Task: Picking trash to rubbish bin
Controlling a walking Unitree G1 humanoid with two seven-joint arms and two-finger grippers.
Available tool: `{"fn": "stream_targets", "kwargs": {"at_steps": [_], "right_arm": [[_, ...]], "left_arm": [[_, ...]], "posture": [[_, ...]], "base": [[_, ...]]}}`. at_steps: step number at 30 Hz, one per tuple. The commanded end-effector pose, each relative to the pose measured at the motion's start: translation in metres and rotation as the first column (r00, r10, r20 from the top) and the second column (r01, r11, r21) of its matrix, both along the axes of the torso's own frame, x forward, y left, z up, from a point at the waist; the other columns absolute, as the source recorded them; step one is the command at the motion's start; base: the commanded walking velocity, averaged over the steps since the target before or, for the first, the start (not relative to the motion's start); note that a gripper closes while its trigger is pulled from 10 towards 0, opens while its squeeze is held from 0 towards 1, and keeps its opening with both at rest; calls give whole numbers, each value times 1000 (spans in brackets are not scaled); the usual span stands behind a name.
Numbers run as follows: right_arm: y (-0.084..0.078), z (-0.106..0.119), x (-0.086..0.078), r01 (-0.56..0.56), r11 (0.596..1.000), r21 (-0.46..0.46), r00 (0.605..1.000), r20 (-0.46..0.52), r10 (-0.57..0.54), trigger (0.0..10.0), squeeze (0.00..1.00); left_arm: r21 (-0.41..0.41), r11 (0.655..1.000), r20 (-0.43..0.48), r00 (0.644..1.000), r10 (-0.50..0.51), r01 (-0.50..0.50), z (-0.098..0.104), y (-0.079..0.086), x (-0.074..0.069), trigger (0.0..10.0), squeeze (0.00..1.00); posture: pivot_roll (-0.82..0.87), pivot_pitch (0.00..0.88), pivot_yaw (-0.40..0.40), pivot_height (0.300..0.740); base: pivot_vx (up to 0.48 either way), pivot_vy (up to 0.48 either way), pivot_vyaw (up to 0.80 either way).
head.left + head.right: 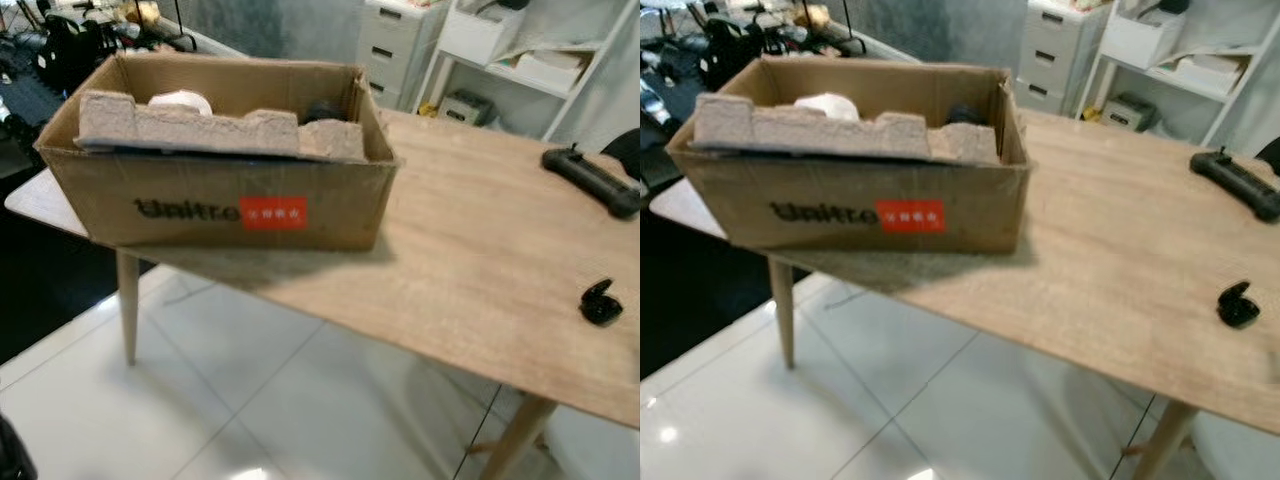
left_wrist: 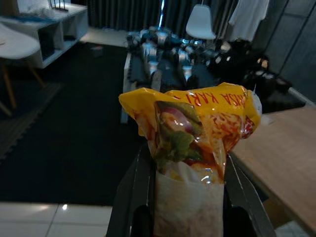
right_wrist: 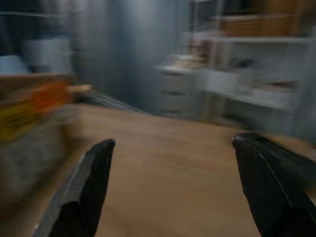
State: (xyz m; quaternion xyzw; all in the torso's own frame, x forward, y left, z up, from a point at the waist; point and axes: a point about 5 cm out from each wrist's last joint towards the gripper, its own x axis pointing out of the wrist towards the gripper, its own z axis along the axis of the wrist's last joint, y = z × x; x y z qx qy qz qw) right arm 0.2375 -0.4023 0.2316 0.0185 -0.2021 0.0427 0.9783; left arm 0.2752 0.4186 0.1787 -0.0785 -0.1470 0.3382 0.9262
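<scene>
My left gripper [image 2: 186, 197] is shut on a yellow and white snack wrapper [image 2: 190, 143], which stands up between its two black fingers [image 2: 131, 192]. Beside it in the left wrist view lies a corner of the wooden table [image 2: 289, 158]. An open cardboard box [image 1: 225, 190] with a red label stands on the left end of the wooden table [image 1: 480, 240]; grey pulp packing [image 1: 200, 128] and a white object [image 1: 180, 101] lie inside it. My right gripper [image 3: 173, 187] is open just above the tabletop, its fingers [image 3: 86, 187] wide apart, in a blurred view.
A black controller [image 1: 590, 180] and a small black earbud case [image 1: 600, 301] lie on the table's right side. White drawers [image 1: 395, 45] and shelves [image 1: 520, 60] stand behind it. White tiled floor [image 1: 250, 400] lies in front; dark equipment [image 1: 60, 45] sits at the far left.
</scene>
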Motion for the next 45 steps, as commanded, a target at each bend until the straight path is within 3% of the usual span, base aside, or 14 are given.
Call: {"fn": "stream_targets", "kwargs": {"at_steps": [1,2,4,7,11,15,22,26,28,29,34,37,39,45], "right_arm": [[10,-4,-7,-136,990,-24,990,-35,135,10000,0],[10,-4,-7,-136,990,-24,990,-35,135,10000,0],[27,-11,-15,-319,946,-55,944,-108,312,10000,0],[33,-15,-19,-402,914,-56,909,-144,391,10000,0],[48,-18,-32,-575,817,-35,801,-227,554,10000,0],[54,-18,-35,-616,788,-23,765,-256,591,10000,0],[72,-17,-38,-708,706,-21,679,-296,672,10000,0],[78,-16,-39,-734,679,-20,652,-302,695,10000,0],[92,-10,-43,-802,596,-30,572,-325,753,10000,0],[92,-10,-43,-802,596,-30,572,-325,753,10000,0],[111,2,-48,-873,485,-57,472,-350,809,10000,0],[120,9,-50,-895,439,-81,438,-348,829,10000,0],[120,9,-50,-895,439,-81,438,-348,829,10000,0],[129,28,-54,-901,406,-153,434,-332,837,10000,0]], "left_arm": [[47,999,29,1000,6,-7,15,8,-5,10000,0],[47,999,29,1000,6,-7,15,8,-5,10000,0],[71,997,73,997,-26,21,25,8,-3,10000,0],[85,996,99,994,-48,39,32,8,-1,10000,0],[156,979,190,968,-162,133,58,3,5,10000,0],[206,961,233,945,-229,182,75,-1,8,10000,0],[373,878,320,847,-425,300,124,-14,10,10000,0],[393,859,331,821,-464,327,130,-17,11,10000,0],[446,808,329,769,-547,384,142,-27,13,10000,0],[446,808,329,769,-547,384,142,-27,13,10000,0],[485,767,327,726,-604,419,152,-37,16,10000,0],[500,748,331,702,-631,436,157,-42,16,10000,0],[500,748,331,702,-631,436,157,-42,16,10000,0],[530,694,334,632,-699,488,166,-61,23,10000,0]], "posture": [[-36,96,-13,740],[-36,96,-13,740],[-35,96,-15,740],[-36,99,-14,740],[-39,98,-12,740],[-42,97,-11,740],[-43,85,-6,740],[-42,83,-6,740],[-41,79,-6,740],[-41,79,-6,740],[-42,83,-3,740],[-46,84,-2,740],[-46,84,-2,740],[-54,80,-3,740]], "base": [[0,0,0],[0,0,0],[0,0,0],[0,0,0],[0,0,0],[0,0,0],[0,0,0],[0,0,0],[0,0,0],[0,0,0],[0,0,0],[0,0,0],[0,0,0],[0,0,0]]}}
